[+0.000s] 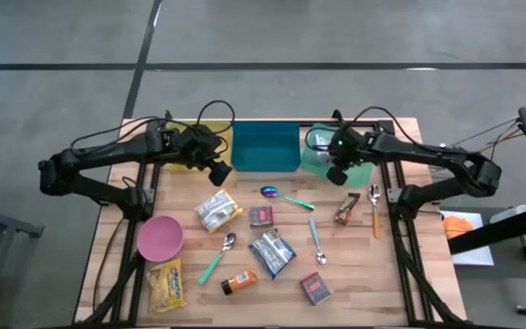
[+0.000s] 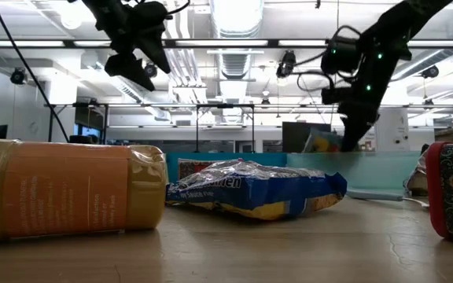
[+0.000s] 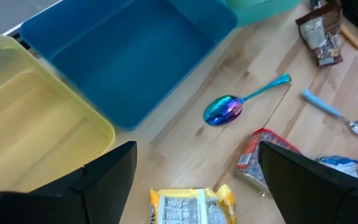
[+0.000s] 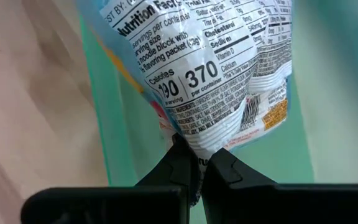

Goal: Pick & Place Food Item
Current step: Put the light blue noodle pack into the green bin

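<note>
A noodle packet (image 4: 197,56) with a printed nutrition label is in my right gripper (image 4: 202,163), which is shut on it over the pale green bin (image 1: 313,163) at the table's far right. In the low view the packet (image 2: 319,141) shows above that bin's rim. My left gripper (image 1: 217,172) hovers open above the table, just in front of the yellow bin (image 3: 36,124) and the blue bin (image 3: 129,56), with nothing between its fingers. My right gripper pinches the packet's gathered, crimped end (image 4: 205,149) between its two fingertips. The fingers point steeply down from above. The packet sticks out from them, at their height and higher, over the green bin's floor (image 4: 316,130); whether its far end touches the bin I cannot tell.
On the wood lie a silver-yellow packet (image 1: 215,210), a blue packet (image 1: 272,251), two red packets (image 1: 261,216) (image 1: 316,289), a brown bar (image 1: 347,208), an orange bottle (image 1: 238,282), a yellow bag (image 1: 167,285), a pink bowl (image 1: 160,238) and several spoons (image 1: 286,196).
</note>
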Controlling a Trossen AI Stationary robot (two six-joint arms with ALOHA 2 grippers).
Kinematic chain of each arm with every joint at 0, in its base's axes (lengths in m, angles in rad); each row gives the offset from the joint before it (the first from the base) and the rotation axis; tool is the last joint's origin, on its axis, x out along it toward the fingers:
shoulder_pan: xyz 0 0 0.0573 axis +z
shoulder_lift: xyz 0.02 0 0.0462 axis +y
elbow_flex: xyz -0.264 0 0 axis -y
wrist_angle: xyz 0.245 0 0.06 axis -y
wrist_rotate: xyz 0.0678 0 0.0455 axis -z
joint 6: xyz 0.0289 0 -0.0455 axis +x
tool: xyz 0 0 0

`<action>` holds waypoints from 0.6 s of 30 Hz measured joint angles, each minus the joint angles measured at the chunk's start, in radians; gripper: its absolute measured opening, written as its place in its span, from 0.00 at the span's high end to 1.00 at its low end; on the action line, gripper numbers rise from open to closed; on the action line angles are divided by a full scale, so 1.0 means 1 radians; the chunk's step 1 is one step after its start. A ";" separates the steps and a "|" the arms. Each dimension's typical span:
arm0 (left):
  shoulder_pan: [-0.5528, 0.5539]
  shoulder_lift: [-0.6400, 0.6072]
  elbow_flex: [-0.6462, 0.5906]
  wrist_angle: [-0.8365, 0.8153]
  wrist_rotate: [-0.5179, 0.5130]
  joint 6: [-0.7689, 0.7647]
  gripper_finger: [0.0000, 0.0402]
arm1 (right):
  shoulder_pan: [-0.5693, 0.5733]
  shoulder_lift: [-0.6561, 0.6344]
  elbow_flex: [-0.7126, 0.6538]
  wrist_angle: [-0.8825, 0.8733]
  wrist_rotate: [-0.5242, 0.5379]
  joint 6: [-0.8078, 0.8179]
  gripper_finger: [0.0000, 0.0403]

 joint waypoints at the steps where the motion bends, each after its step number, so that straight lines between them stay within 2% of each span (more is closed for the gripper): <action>1: 0.000 0.000 0.000 0.003 0.000 -0.002 0.14 | 0.000 0.008 -0.006 0.004 0.003 0.000 0.98; 9: 0.000 0.000 0.000 0.006 0.000 -0.013 0.14 | 0.001 0.081 -0.026 0.101 0.033 -0.032 0.98; 18: 0.000 0.000 0.000 0.007 0.000 -0.034 0.14 | 0.002 0.166 -0.022 0.111 0.034 -0.092 0.98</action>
